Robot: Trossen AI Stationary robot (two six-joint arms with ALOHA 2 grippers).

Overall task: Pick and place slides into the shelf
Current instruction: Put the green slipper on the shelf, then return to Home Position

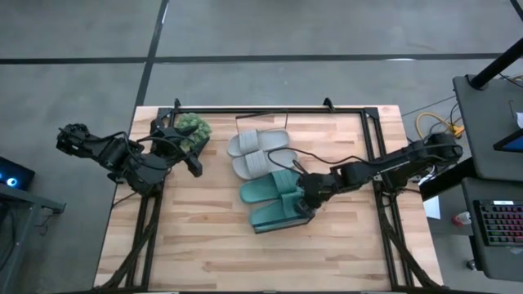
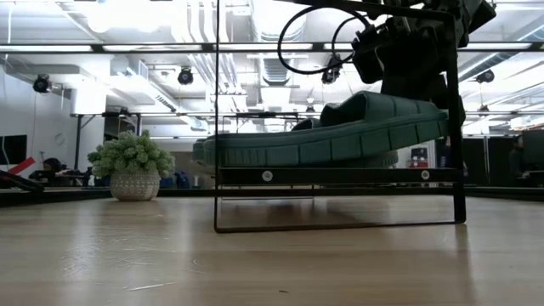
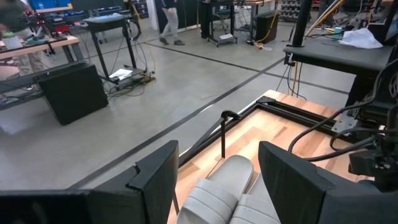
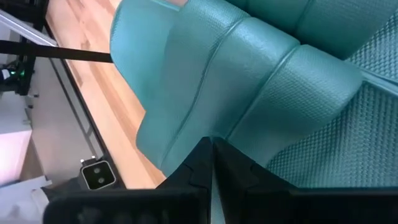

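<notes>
Two teal slides (image 1: 270, 200) lie side by side on the shelf (image 2: 340, 176), a raised board with a dark edge on a thin black wire frame. In the low view the teal slides (image 2: 340, 136) rest sole-down on that board. My right gripper (image 1: 308, 202) is shut at their right end, on the nearer one. Two light grey slides (image 1: 257, 152) lie side by side just beyond the teal pair. My left gripper (image 1: 194, 166) hovers open to the left of them, next to the plant; its wrist view shows the grey slides (image 3: 224, 193) ahead between its fingers. My right gripper (image 4: 211, 152) meets the ribbed wide strap (image 4: 249, 81) of a teal slide with its shut fingertips, at the strap's edge, coming down from above and from the table's right. Whether it pinches anything cannot be told. The slide lies tilted on the shelf, its right end raised.
A small fuzzy green plant in a pale pot (image 1: 193, 129) stands near the table's far left, close to my left gripper. Black frame tubes (image 1: 270, 109) run along the table's far edge and sides. Bare wood (image 1: 245, 261) spreads across the near half.
</notes>
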